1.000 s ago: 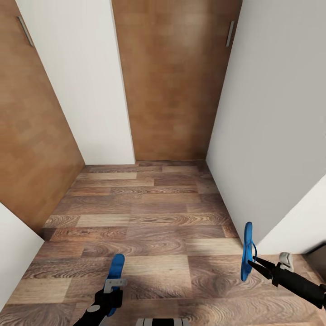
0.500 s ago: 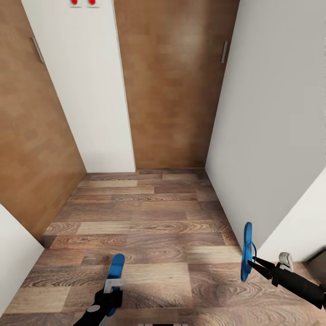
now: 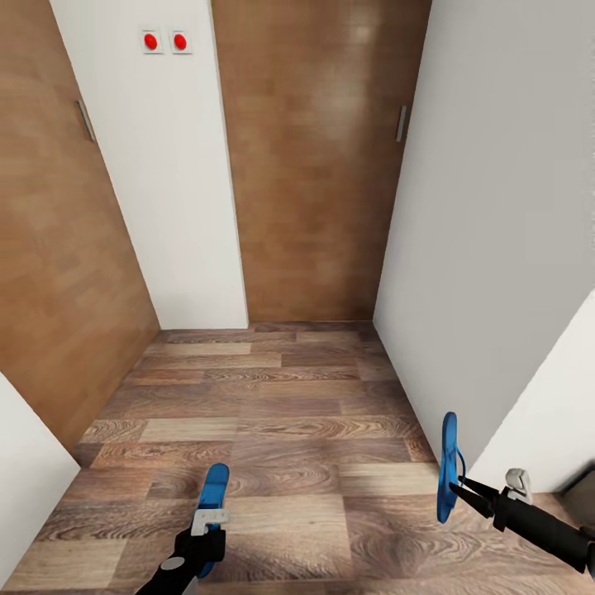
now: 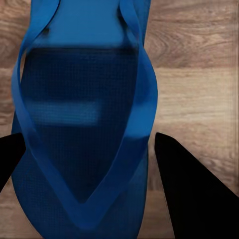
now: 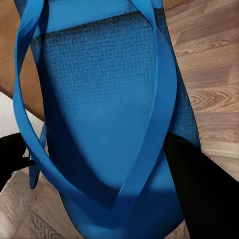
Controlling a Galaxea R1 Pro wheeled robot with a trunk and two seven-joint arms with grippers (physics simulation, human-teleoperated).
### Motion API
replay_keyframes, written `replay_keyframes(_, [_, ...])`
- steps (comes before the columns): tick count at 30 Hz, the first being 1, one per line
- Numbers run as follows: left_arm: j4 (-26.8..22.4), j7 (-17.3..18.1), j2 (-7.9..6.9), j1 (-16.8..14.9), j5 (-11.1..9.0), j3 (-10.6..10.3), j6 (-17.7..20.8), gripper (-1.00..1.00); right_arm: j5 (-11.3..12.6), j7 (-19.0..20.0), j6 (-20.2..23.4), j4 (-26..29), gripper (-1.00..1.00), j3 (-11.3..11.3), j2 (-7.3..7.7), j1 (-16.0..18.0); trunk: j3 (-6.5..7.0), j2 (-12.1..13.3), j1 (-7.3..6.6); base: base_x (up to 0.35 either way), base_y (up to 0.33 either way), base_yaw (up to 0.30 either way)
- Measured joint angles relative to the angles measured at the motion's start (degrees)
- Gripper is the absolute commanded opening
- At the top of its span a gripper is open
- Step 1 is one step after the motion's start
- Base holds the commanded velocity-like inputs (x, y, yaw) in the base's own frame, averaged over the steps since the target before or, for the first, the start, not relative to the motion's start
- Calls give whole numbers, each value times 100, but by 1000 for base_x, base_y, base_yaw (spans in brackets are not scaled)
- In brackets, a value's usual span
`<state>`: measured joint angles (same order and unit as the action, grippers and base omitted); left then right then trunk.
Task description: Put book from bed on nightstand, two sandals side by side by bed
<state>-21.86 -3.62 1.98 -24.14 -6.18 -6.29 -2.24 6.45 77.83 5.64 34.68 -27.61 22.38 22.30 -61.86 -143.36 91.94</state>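
Sandals number two, both bright blue flip-flops, and each is carried by one gripper above the wood-plank floor (image 3: pixel 281 413). Nearest the camera in the head view, the left gripper (image 3: pixel 207 529) is clamped on the toe end of the left sandal (image 3: pixel 214 496), which lies roughly flat and reaches forward. In the left wrist view that sandal (image 4: pixel 84 124) sits between two black fingers (image 4: pixel 191 194), its thong straps meeting in a V near them. At about the same depth, the right gripper (image 3: pixel 457 487) pinches the right sandal (image 3: pixel 447 467), which stands on edge, tall and thin, just beside the corner of a white wall (image 3: pixel 496 248). The right wrist view shows the textured sole of this sandal (image 5: pixel 104 114) and its straps, with one dark finger (image 5: pixel 199 184) pressed against its edge. Neither sandal carries any readable lettering.

Farther off, the floor ends at two brown wooden doors: one straight ahead (image 3: pixel 314 165) and one on the left (image 3: pixel 58 248), each with a single slim metal handle. Between them stands a white wall panel (image 3: pixel 173 182) bearing two small red round buttons (image 3: pixel 165 40), unlabelled.
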Motion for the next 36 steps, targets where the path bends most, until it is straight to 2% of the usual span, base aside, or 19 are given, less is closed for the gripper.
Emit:
replay_keyframes(4, [1,6,19,0,0,0,0,-100,-6,-2,-6,-297,-100,2,3,-1,89,5,-10,0,0,0])
replay_keyframes(10, [3,16,19,0,0,13,-3,-100,-93,-2,-13,-462,-100,2,-1,-1,221,19,-28,0,0,0])
replay_keyframes(18, [11,17,19,0,0,18,-1,-100,-143,-3,-14,-906,-100,4,1,0,365,339,-203,0,0,0])
replay_keyframes(29, [19,17,19,0,0,18,-6,-100,-145,-57,-15,-1024,-100,5,-8,-1,563,780,-445,0,0,0])
replay_keyframes(36, [26,17,23,0,0,18,-9,-100,-162,-60,-24,-1606,-100,4,-8,0,688,1061,-599,0,0,0])
